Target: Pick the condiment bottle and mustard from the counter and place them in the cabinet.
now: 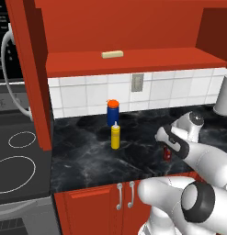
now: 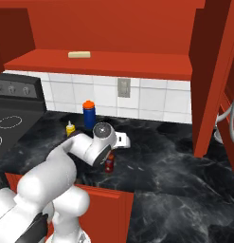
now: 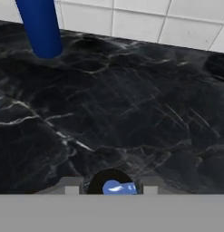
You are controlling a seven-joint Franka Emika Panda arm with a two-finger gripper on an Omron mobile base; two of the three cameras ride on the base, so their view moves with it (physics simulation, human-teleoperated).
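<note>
The condiment bottle (image 1: 167, 154) stands upright near the front edge of the black marble counter (image 1: 82, 160); it is dark red with a red label (image 2: 109, 163). My gripper (image 1: 168, 148) comes down over it from above, and the black cap (image 3: 111, 183) sits between the two finger tips (image 3: 71, 189), which stand apart on either side, so the gripper looks open. To the left the yellow mustard (image 1: 115, 136) stands upright and alone (image 2: 70, 128). Above the counter is the red cabinet shelf (image 1: 133, 62).
A blue canister with an orange lid (image 1: 113, 113) stands behind the mustard by the tiled wall. A pale block (image 1: 112, 54) lies on the cabinet shelf. A stove (image 1: 18, 156) lies to the left past the tall red door (image 1: 30, 73). A grey appliance (image 1: 223, 98) stands far right.
</note>
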